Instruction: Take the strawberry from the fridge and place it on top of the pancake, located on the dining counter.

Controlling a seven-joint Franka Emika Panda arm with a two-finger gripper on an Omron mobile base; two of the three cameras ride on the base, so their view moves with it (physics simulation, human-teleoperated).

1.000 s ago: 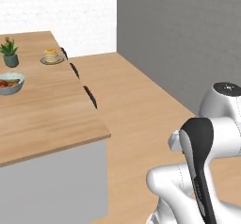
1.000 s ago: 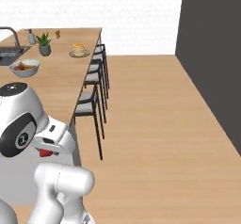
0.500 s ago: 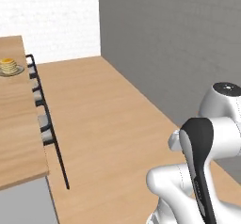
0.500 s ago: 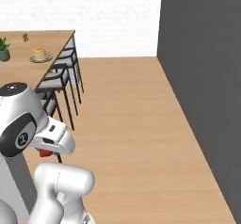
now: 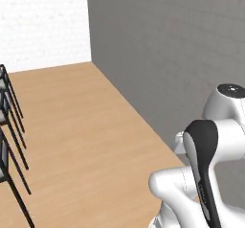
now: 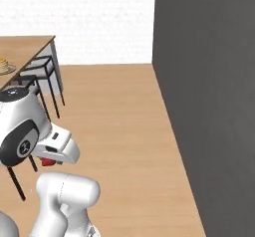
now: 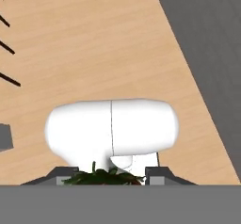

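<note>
Carry step, base sliding sideways to the right. A dark grey wall point(image 6: 204, 106) stands off to the side of my pincer point(image 7: 104, 177), with bare wood floor point(image 6: 119, 116) beneath it.

The desk point(image 6: 25, 47) lies well away from my pincer, far across the room in the right base view, with dark-framed stools point(image 6: 37, 74) along its near edge. The pancake point(image 6: 4, 66) sits on it at the very edge of that view.

My pincer is tucked low against my own body and pinches the strawberry point(image 6: 48, 162): red shows under the hand in the right base view, green leaves between the tips in the hand view.

Since half a second back, both base views have moved further from the desk. That is my base driving sideways to the right; the things themselves did not move.

Next, judged: bring the base round to the desk, close on the pancake, then extend over the stack before releasing.
</note>
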